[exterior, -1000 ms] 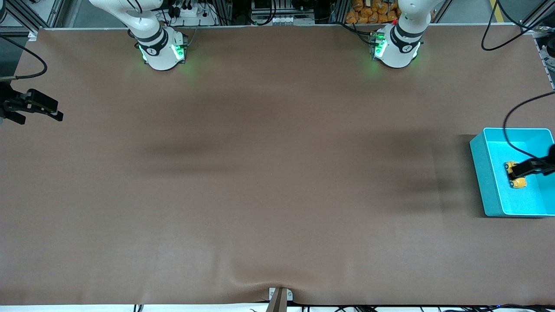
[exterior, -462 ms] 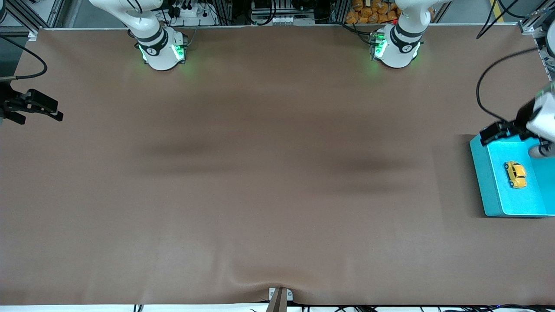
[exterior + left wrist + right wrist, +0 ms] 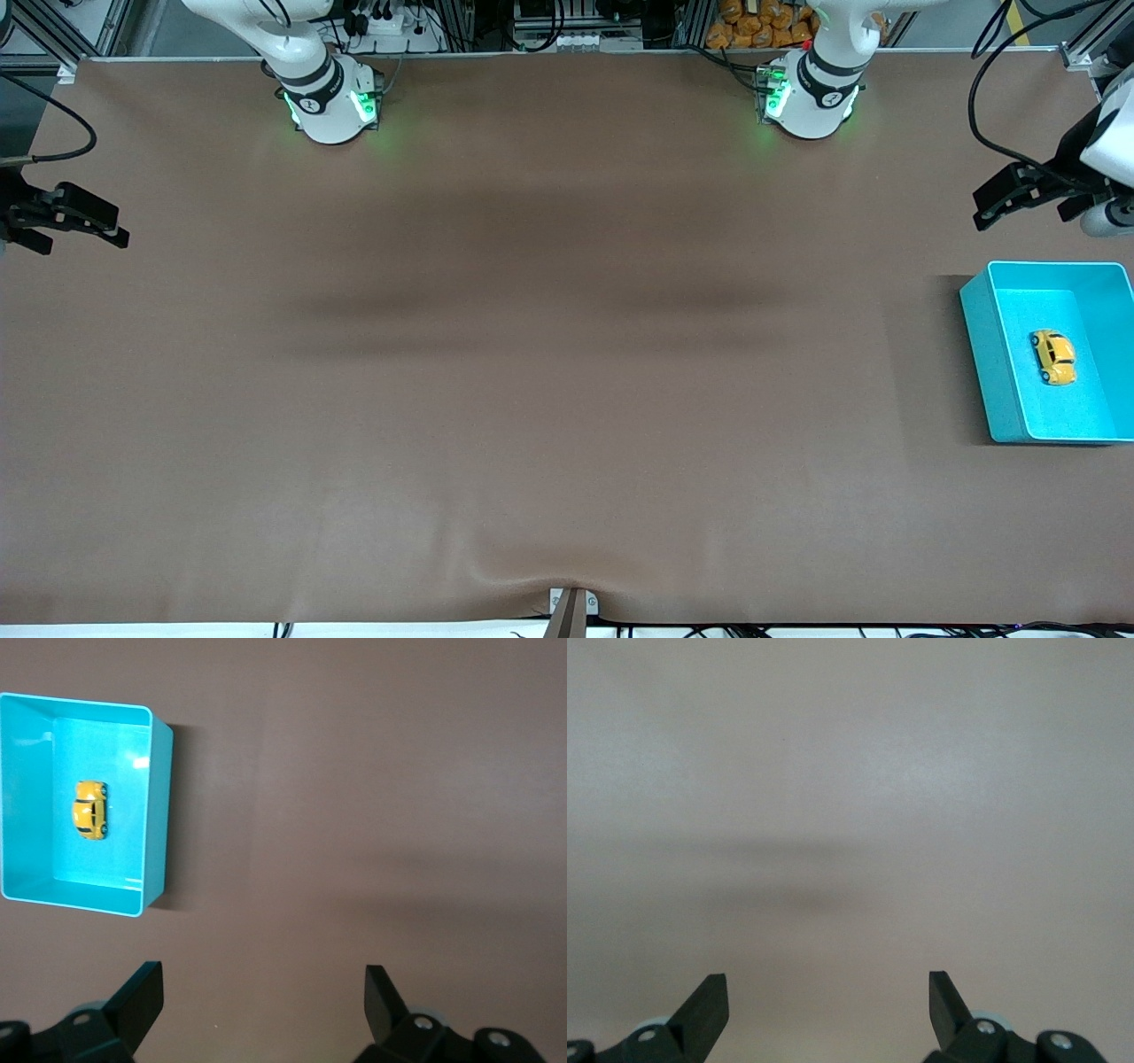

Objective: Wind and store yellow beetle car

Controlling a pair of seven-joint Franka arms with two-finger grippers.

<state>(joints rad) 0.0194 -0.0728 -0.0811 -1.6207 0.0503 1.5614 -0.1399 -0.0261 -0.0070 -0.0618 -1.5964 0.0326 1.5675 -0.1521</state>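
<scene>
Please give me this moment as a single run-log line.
yellow beetle car: in turquoise bin, released | left gripper: open, over bare table beside bin | right gripper: open, waiting at its table end

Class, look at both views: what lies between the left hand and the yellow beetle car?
Bare brown table, then the turquoise bin's wall. The open left hand hangs outside the bin; the yellow beetle car sits inside. The left wrist view shows this best.

Right end effector [image 3: 828,1010], fingers [image 3: 709,1005] wide apart, empty, over bare brown table [image 3: 850,797]
</scene>
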